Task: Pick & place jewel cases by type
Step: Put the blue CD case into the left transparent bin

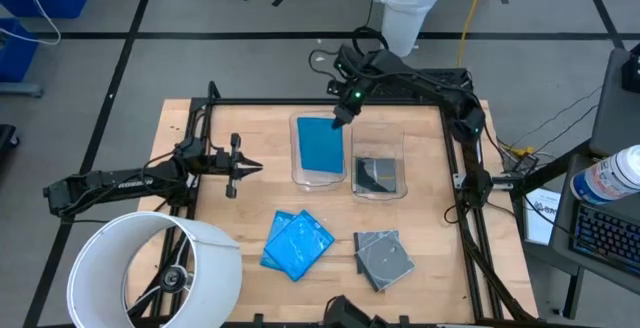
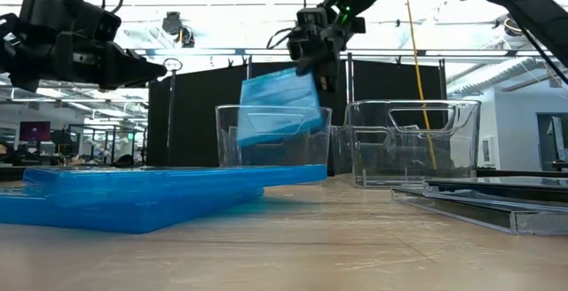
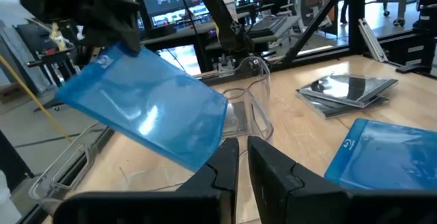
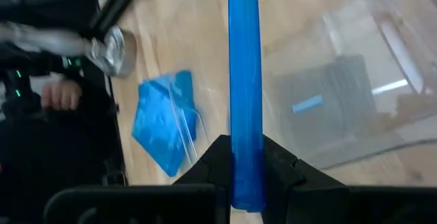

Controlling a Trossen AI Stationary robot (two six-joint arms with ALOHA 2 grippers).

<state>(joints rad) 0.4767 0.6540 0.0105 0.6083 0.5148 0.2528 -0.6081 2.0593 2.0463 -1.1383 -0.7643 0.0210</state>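
My right gripper (image 1: 343, 118) is shut on a bright blue jewel case (image 1: 320, 146) over the left clear bin (image 1: 298, 173). In the low view the case (image 2: 280, 105) hangs tilted, its lower part behind the bin wall (image 2: 271, 140). A dark grey case (image 1: 378, 175) lies flat in the right bin (image 1: 402, 158). A loose stack of blue cases (image 1: 297, 243) and a stack of grey cases (image 1: 383, 258) lie on the near table. My left gripper (image 1: 255, 168) hovers shut, left of the bins, touching nothing. My right gripper pinches the blue case between its two fingers (image 4: 212, 162) at the far right corner (image 2: 306, 78). The case edge (image 4: 244, 142) runs straight out from the fingers. The fingers come from above, slanting down. The case hangs tilted below them; whether it touches the bin, I cannot tell.
A white bucket (image 1: 410, 8) stands beyond the far edge. A large white cylinder (image 1: 150, 268) lies at the near left corner. Black frame rails (image 1: 470, 208) run along the table's sides. Bare wood (image 1: 250, 208) shows between the bins and the stacks.
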